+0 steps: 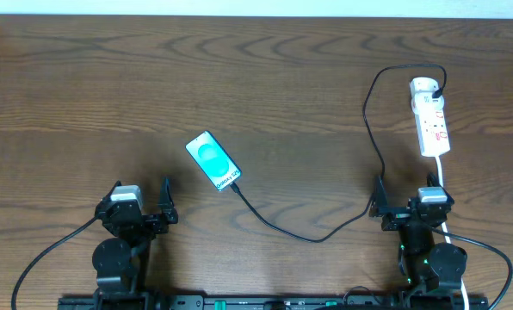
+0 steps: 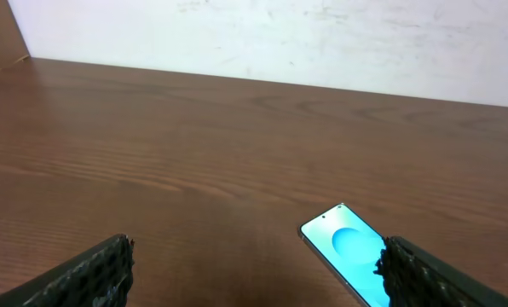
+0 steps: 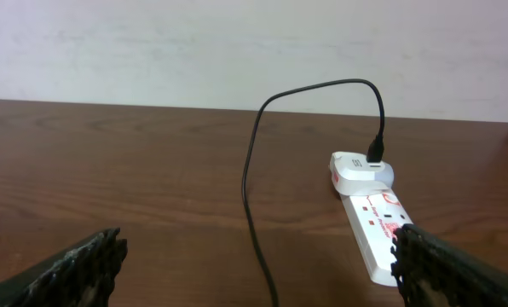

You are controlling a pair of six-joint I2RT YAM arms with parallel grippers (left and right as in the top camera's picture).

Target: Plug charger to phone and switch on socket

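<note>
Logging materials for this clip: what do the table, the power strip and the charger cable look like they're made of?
Table: wood or wood-look laminate, brown with visible grain and a satin sheen; which of the two is unclear.
Power strip: white moulded plastic, smooth and slightly glossy.
Charger cable: black flexible sheath, probably rubber or PVC, matte, bending in loose curves.

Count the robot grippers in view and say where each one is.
2. The left gripper is open at the front left, short of the phone; the right gripper is open at the front right, just before the power strip. None appears hidden.
</note>
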